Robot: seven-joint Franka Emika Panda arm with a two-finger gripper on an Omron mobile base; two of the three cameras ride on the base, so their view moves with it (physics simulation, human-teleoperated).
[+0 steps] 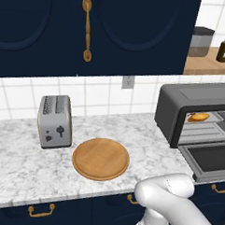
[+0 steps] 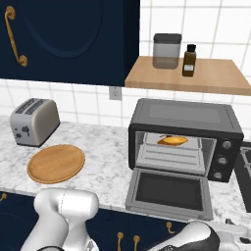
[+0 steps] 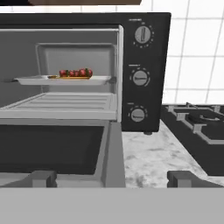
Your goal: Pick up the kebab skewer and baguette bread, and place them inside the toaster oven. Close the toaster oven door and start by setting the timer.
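Observation:
The toaster oven [image 1: 180, 101] [image 2: 181, 113] [image 3: 146, 52] stands on the counter with its door [image 1: 210, 161] [image 2: 169, 191] [image 3: 52, 146] folded down flat. The golden baguette bread [image 1: 198, 117] [image 2: 172, 140] lies inside on the upper tray. In the hand view the kebab skewer [image 3: 75, 73], with its red chunks, rests on that tray too. Three knobs run down the oven's right panel, the top one [image 3: 143, 34] highest. My gripper [image 3: 113, 179] is open in front of the lowered door, level with its front edge, its fingertips [image 3: 43, 178] wide apart and holding nothing.
A silver two-slot toaster [image 1: 55, 120] [image 2: 34, 121] and a round wooden board [image 1: 100, 158] [image 2: 55, 163] sit to the oven's left. Stove grates [image 3: 197, 122] lie right of the oven. A shelf above holds a canister [image 2: 167, 50] and a brown bottle [image 2: 189, 60].

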